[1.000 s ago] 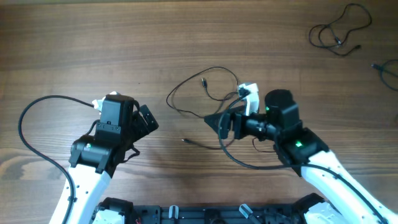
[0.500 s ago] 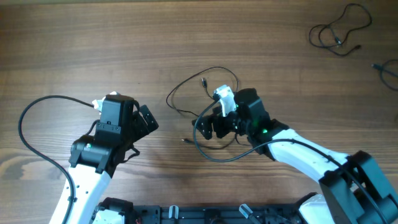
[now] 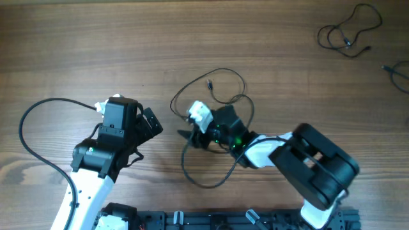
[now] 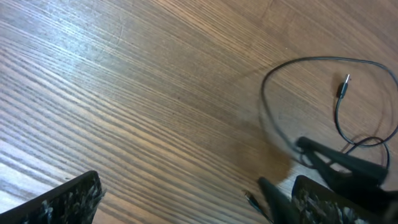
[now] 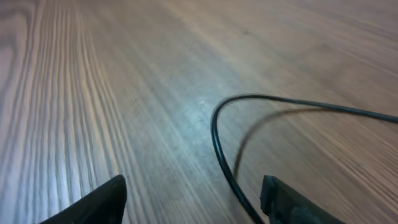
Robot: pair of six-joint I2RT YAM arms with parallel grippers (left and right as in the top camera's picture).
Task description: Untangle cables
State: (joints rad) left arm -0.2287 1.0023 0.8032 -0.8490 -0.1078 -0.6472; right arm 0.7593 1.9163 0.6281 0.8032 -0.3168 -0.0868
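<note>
Cables: the central loose loop (image 3: 223,70) lies mid-desk, its plug (image 3: 209,83) inside the loop. A far bundle (image 3: 348,32) sits well apart at the top right corner.
Right fingers: the right gripper (image 3: 186,136) is released. In the wrist view both fingers are spread wide, with nothing pinched.
Left fingers: the left gripper (image 3: 155,124) is also released and holds nothing. It hangs over bare wood.
Key relation: one strand (image 5: 213,130) runs out from between the right fingers, heads straight ahead, then bends off to the camera's right. You are straddling it, not beside it.
Long axis: at the fingers the strand lies roughly along the reach direction, so the fingers would close across it.
Contact: the strand casts a separate shadow, so it probably rides just off the wood — I cannot tell whether it touches either finger.
Nearer arm: the right, at the loop's lower left edge. The left is near that side but apart from it.
Caution: the thicker lead (image 3: 204,184) of the right arm curls beside the arm — do not confuse it with the thin loop.
Desk: a flat wood-grain desk (image 3: 77,38). A thin wire likely slides easily on it.
Room: there is open wood to the left and above the loop, which looks enough for drawing the strand out.
</note>
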